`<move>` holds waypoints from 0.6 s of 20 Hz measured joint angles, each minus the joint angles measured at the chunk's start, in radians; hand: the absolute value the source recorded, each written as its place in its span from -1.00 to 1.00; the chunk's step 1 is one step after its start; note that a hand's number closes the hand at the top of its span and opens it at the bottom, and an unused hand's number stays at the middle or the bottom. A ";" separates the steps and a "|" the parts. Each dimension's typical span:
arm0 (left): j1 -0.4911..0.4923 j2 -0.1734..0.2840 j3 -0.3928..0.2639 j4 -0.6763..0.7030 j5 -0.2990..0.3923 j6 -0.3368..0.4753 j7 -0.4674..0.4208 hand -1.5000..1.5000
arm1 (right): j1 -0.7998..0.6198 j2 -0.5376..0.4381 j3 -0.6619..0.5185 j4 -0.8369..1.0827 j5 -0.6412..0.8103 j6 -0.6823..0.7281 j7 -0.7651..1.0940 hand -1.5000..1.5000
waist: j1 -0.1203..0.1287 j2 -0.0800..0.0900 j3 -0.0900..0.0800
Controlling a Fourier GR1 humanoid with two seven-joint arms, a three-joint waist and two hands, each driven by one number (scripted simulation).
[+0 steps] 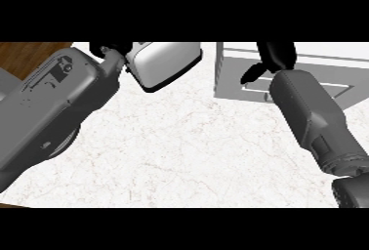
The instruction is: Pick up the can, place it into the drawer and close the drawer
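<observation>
My right hand (274, 58) is over the drawer (317, 78); can't tell if its fingers are curled. Can't make out the can, so can't tell if it's inside yet. Left hand (108, 50) is mostly hidden, fingers unclear. Left to do, I judge: put can in drawer if it isn't in yet, shut drawer.

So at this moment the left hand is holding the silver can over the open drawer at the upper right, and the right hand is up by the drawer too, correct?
Not quite. The head view shows the left hand over the marble counter at the upper left, apart from the drawer at the upper right. That hand is mostly hidden and I can't make out the can, so I can't tell whether it's holding it. The right hand is up by the drawer, as you said.
</observation>
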 measured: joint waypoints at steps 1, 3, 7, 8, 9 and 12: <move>0.003 -0.003 -0.003 -0.008 -0.004 0.009 0.002 -1.00 | -0.008 0.003 -0.004 0.008 -0.006 0.011 -0.012 -1.00 | 0.002 0.000 0.000; 0.013 0.001 -0.001 -0.013 -0.007 0.004 0.001 -1.00 | -0.029 0.011 -0.023 0.023 -0.031 0.050 -0.049 -1.00 | 0.002 0.005 0.002; 0.033 0.008 0.000 -0.037 -0.008 0.004 0.008 -1.00 | -0.043 0.026 -0.118 0.032 -0.136 0.110 -0.142 -1.00 | -0.002 0.010 0.004; 0.033 0.009 0.000 -0.036 -0.010 0.003 0.009 -1.00 | -0.049 0.028 -0.144 0.033 -0.165 0.128 -0.162 -1.00 | -0.006 0.012 0.004; 0.036 0.014 0.003 -0.041 -0.010 0.001 0.008 -1.00 | -0.053 0.028 -0.173 0.035 -0.195 0.150 -0.179 -1.00 | -0.007 0.012 0.005; 0.051 0.021 0.001 -0.061 -0.013 0.004 0.013 -1.00 | -0.056 0.029 -0.257 0.031 -0.284 0.194 -0.238 -1.00 | -0.009 0.008 0.004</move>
